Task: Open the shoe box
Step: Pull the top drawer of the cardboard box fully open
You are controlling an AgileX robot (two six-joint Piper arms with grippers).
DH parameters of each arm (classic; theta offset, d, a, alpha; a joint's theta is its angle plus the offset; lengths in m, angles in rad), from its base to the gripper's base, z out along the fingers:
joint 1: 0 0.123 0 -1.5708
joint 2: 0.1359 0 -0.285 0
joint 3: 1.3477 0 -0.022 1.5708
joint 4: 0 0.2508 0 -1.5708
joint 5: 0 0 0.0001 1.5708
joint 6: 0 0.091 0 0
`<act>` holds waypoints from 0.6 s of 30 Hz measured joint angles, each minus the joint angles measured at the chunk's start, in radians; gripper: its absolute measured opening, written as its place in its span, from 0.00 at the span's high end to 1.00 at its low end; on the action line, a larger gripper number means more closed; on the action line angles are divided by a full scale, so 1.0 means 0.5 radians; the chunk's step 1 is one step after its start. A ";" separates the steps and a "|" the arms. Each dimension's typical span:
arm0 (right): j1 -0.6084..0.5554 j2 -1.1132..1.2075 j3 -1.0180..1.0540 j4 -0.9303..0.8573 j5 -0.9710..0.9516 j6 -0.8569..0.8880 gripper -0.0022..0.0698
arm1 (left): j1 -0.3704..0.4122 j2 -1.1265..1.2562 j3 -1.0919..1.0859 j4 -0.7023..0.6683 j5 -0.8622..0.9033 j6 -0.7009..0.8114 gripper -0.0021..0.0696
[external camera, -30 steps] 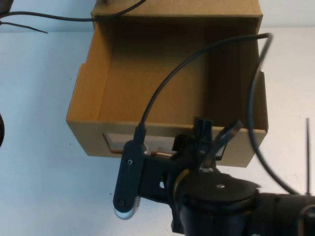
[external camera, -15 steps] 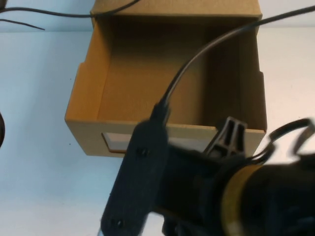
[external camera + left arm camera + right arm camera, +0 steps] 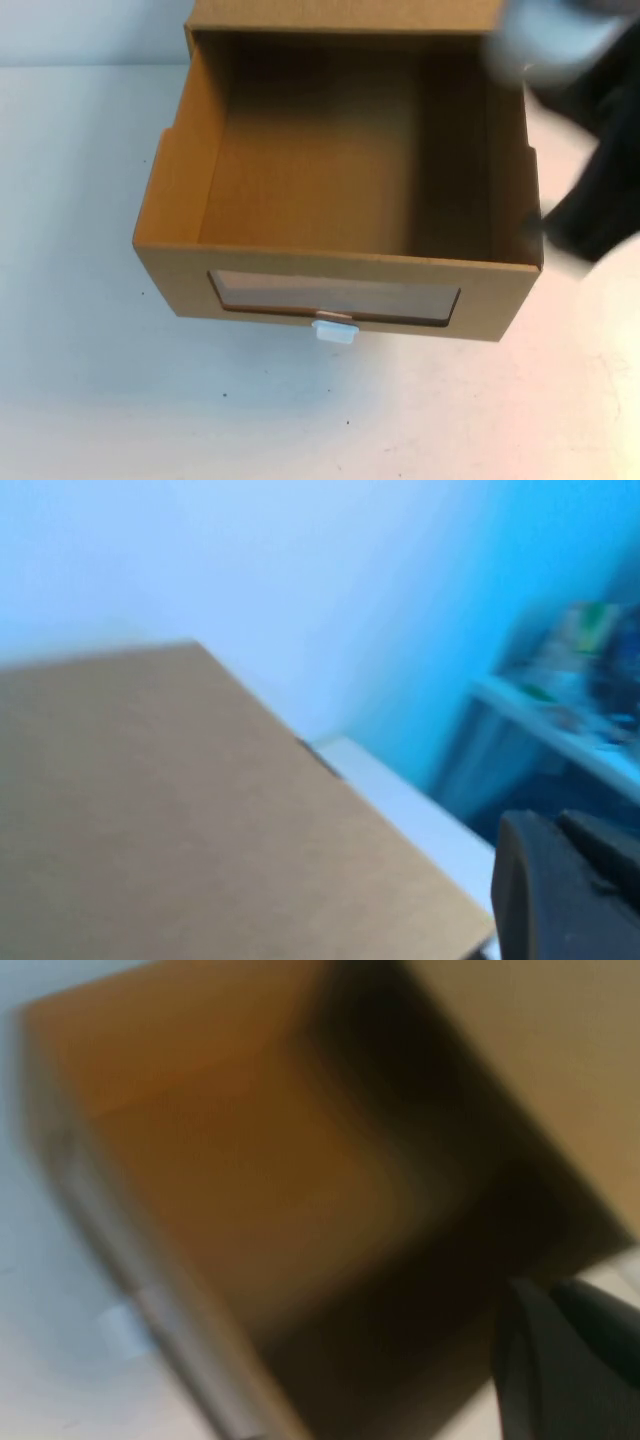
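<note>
Right gripper (image 3: 565, 1360) clenched, empty, beside the right wall of the shoe box (image 3: 330, 170). Left gripper (image 3: 565, 890) by the outer sleeve (image 3: 200, 830); grip state cannot be told. On the table (image 3: 80, 390), drawer (image 3: 180, 285) stands out, pull tab (image 3: 334, 330) free. Risk: right arm clipping the wall, skewing the drawer.

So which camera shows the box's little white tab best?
The high view: the white tab shows front-on. Right wrist view gives a faint smudge; left wrist view, nothing. Right gripper is at the box's right, left gripper by its cover.
</note>
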 joint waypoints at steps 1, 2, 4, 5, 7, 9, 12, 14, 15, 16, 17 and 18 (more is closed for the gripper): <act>-0.082 -0.028 0.000 -0.011 0.000 0.011 0.98 | 0.000 -0.063 0.000 0.098 0.003 0.011 0.98; -0.152 -0.056 0.000 -0.015 0.000 0.020 0.98 | 0.000 -0.114 0.000 0.184 0.009 0.016 0.98; -0.331 -0.098 0.000 -0.028 0.008 0.019 0.98 | 0.000 -0.243 0.000 0.395 0.012 0.029 0.98; -0.417 -0.108 0.000 -0.028 0.011 0.019 0.98 | 0.000 -0.288 0.006 0.479 0.013 0.033 0.98; -0.582 -0.122 0.000 -0.028 0.016 0.000 0.99 | 0.000 -0.392 0.047 0.581 0.016 0.049 0.98; -0.723 -0.122 0.000 -0.010 0.016 -0.009 0.99 | 0.000 -0.483 0.113 0.610 0.016 0.064 0.98; -0.937 -0.118 0.000 0.058 -0.036 -0.017 0.99 | 0.000 -0.619 0.270 0.624 0.016 0.119 0.98; -1.088 -0.114 0.000 0.119 -0.117 -0.033 0.99 | 0.000 -0.726 0.406 0.642 0.020 0.158 0.98; -1.160 -0.106 0.000 0.158 -0.167 -0.050 0.99 | 0.000 -0.783 0.494 0.650 0.020 0.177 0.98; -1.229 -0.095 0.000 0.199 -0.217 -0.068 0.99 | 0.000 -0.845 0.592 0.669 0.020 0.195 0.98; -1.282 -0.086 0.000 0.244 -0.264 -0.084 0.99 | 0.000 -0.897 0.700 0.687 0.020 0.212 0.98; -1.346 -0.065 0.000 0.293 -0.305 -0.104 0.99 | 0.000 -0.969 0.820 0.710 0.020 0.223 0.98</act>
